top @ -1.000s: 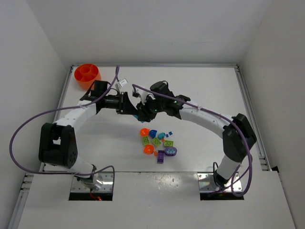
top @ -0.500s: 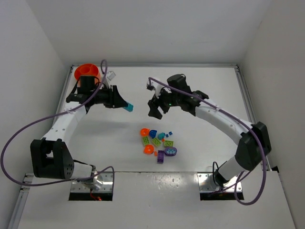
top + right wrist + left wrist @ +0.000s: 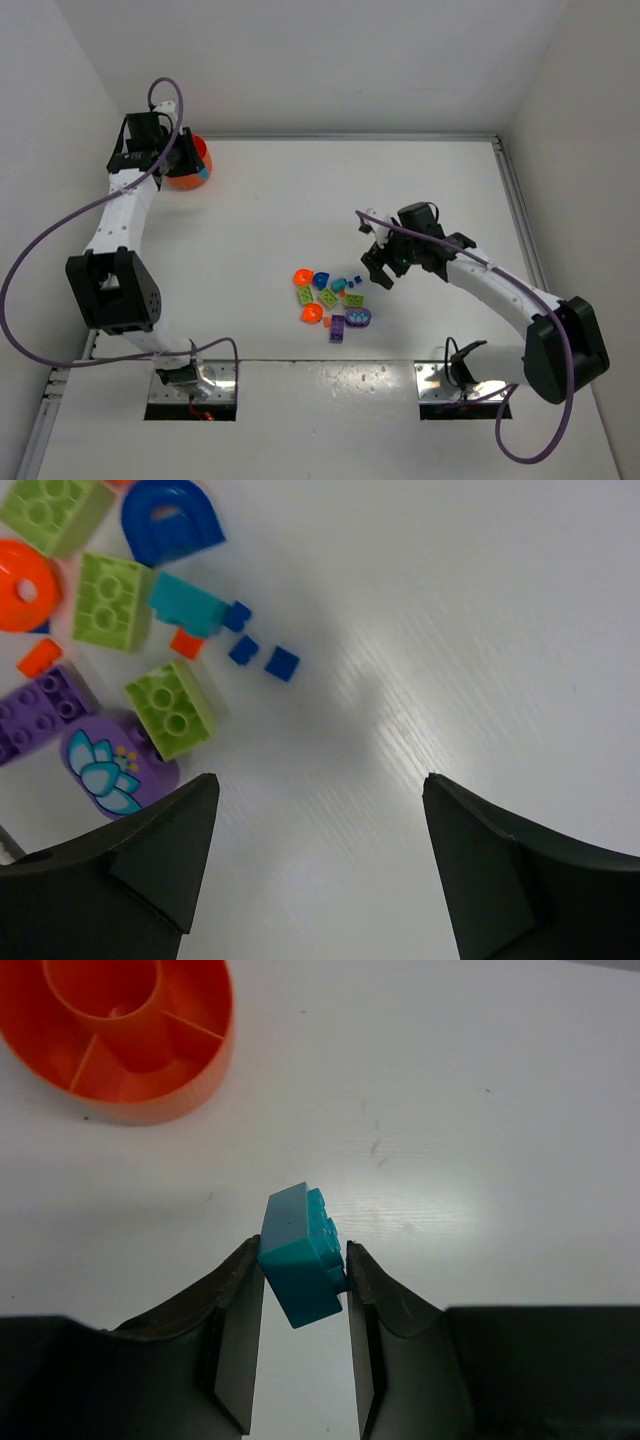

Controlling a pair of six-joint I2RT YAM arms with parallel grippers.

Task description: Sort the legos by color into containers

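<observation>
A teal studded brick (image 3: pixel 297 1232) is gripped between the fingers of the left tool (image 3: pixel 303 1260), tilted, with its studs turned towards the right finger. It is held above the bare white desk (image 3: pixel 250 250), short of the round orange bowl (image 3: pixel 195 1065), which in the wrist view appears at the upper left with a central cup and dividers radiating from it. The compartments in view are empty. From above, the left tool (image 3: pixel 186 160) is seen at the far left corner of the desk, partly covering the bowl (image 3: pixel 203 152).

The right tool (image 3: pixel 318 785) is spread wide with nothing between its fingers – only bare desk is seen in the gap. It hangs just to the right of the lego pile (image 3: pixel 330 300), near the desk's middle. In the right wrist view three lime green bricks (image 3: pixel 112 600) are seen, along with a blue arch piece (image 3: pixel 172 520), an orange ring (image 3: pixel 22 585), a purple brick (image 3: pixel 40 712), a purple oval with a flower print (image 3: pixel 105 770), a teal piece (image 3: pixel 188 605) – and some tiny blue bits (image 3: pixel 283 663) and orange bits (image 3: pixel 186 642).
</observation>
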